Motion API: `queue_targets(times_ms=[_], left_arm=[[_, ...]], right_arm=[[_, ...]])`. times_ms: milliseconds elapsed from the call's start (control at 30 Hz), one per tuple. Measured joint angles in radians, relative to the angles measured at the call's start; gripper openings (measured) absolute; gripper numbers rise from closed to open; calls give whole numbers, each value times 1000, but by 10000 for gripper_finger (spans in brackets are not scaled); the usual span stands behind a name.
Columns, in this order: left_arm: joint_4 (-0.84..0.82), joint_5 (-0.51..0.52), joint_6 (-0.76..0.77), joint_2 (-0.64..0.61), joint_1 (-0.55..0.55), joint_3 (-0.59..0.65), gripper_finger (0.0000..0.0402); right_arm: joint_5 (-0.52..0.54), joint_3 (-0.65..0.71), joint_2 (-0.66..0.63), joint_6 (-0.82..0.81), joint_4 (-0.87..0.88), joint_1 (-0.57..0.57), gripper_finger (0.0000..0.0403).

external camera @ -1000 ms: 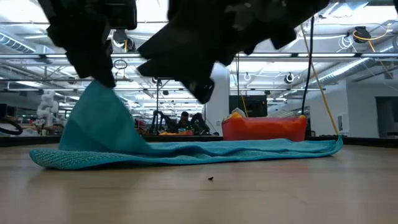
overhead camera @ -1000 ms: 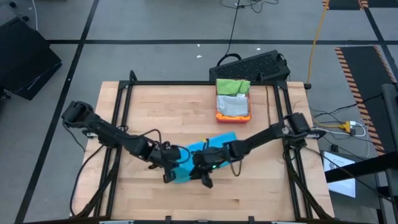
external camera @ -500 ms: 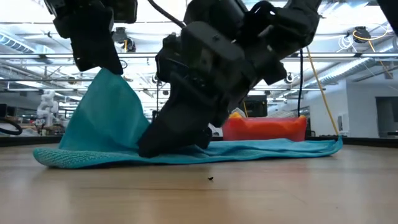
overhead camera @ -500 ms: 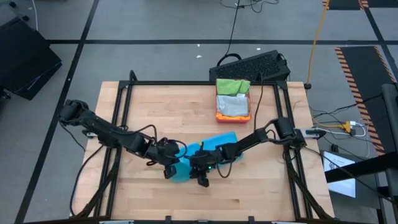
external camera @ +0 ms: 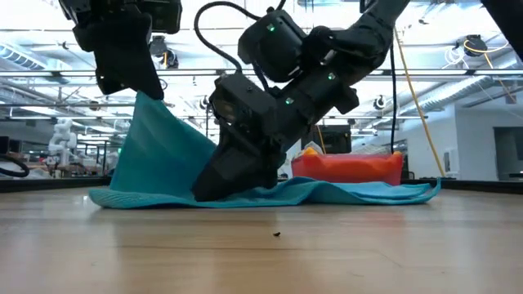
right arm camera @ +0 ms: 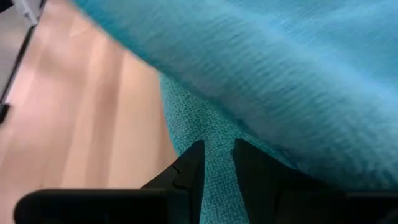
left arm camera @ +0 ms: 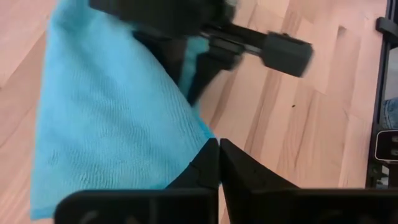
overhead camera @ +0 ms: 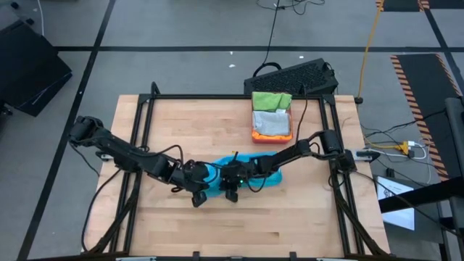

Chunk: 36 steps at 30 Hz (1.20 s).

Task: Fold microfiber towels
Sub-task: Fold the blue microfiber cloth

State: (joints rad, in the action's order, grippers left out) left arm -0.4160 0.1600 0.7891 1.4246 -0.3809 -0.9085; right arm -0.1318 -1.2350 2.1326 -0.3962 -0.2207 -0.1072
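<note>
A bright blue microfiber towel [overhead camera: 255, 171] lies rumpled on the table's middle, with one corner raised. My left gripper [overhead camera: 197, 193] is shut on that corner, which stands high in the low view [external camera: 145, 90]. My right gripper [overhead camera: 230, 190] slants down onto the towel's flat part [external camera: 214, 189]. In the right wrist view its fingers [right arm camera: 217, 152] stand a narrow gap apart, with blue cloth showing in the gap. The raised cloth hangs over this gripper. My left gripper pinches the towel's raised corner [left arm camera: 204, 135] between its two fingers, coming from the table's left and slanting down. The corner is lifted clear and the cloth slopes from it down to the table [external camera: 163, 175]. My right gripper rests its fingertips [right arm camera: 189, 158] on the towel's lying part [right arm camera: 208, 134], slanting down from the table's right. I cannot tell whether any cloth is pinched in the gap.
A red-orange tray [overhead camera: 255, 134] at the far right of the table holds a green towel [overhead camera: 270, 100] and a grey towel [overhead camera: 272, 125]. It shows behind the blue towel in the low view [external camera: 347, 170]. A black case with a handle lies beyond the far edge.
My right gripper has come down from above the towel and gone toward the table's far edge, landing on the cloth. The towel has slid with it: its left edge has shifted toward the right, and the cloth has bunched up. The corner held by my left gripper stays raised.
</note>
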Motion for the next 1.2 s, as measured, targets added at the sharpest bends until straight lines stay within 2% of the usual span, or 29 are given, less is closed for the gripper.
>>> queue_targets(times_ms=[133,267,467,533,633,800,967,1100,1200], left_arm=[[0,-2,48,8,-12,1,36],[-3,8,107,8,-44,1,88],[-233,48,356,6,-131,1,168],[-271,52,424,7,-156,14,180],[-210,91,448,8,-184,77,184],[-20,112,412,9,-148,220,163],[28,113,210,10,-92,280,146],[43,110,122,10,-56,301,150],[144,57,56,10,-51,333,166]], right_arm=[[-2,0,0,-6,2,25,82],[-44,0,0,-37,2,41,82],[-80,1,1,-71,1,51,82],[-88,1,1,-72,2,53,82],[-107,2,1,-72,-2,57,82],[-109,2,2,-73,-2,61,82],[-114,2,2,-74,-2,61,82],[-132,2,2,-72,-2,62,82],[-132,2,2,-73,-2,62,82]])
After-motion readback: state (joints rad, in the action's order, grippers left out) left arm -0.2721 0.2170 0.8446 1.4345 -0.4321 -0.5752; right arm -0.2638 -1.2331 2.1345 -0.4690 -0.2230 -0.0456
